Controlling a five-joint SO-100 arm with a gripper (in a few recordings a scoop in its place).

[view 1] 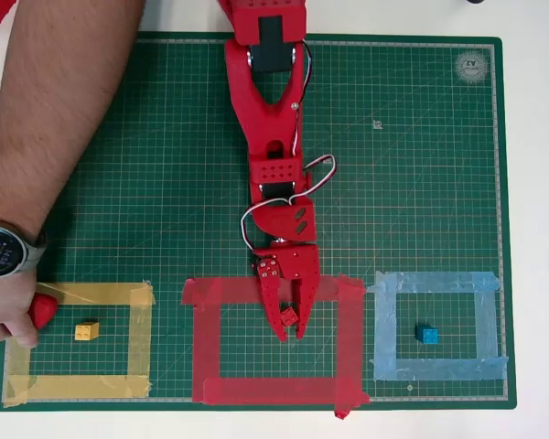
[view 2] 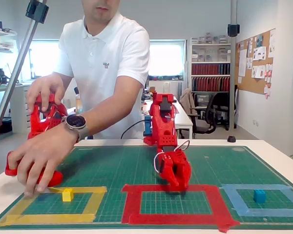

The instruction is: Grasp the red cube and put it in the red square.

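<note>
White table (view 1: 531, 183) carries green cutting mat (view 1: 393, 165); nothing else legible.

Both pictures are bright and evenly lit. In the overhead view the light is soft and comes from above: the arm (view 1: 276, 155) throws only a faint, short shadow on the green mat (view 1: 421, 183), and the forearm (view 1: 55, 119) at 10 o'clock darkens the mat slightly along its edge. There is no strong glare on the mat; the tape outlines shine a little. Focus is sharp across the grid, with slight bending of straight lines toward the corners. In the fixed view the windows (view 2: 166, 59) at 12 o'clock are blown out to white, backlighting the person (view 2: 105, 68). The far shelves (view 2: 210, 63) at 2 o'clock look soft.
</note>
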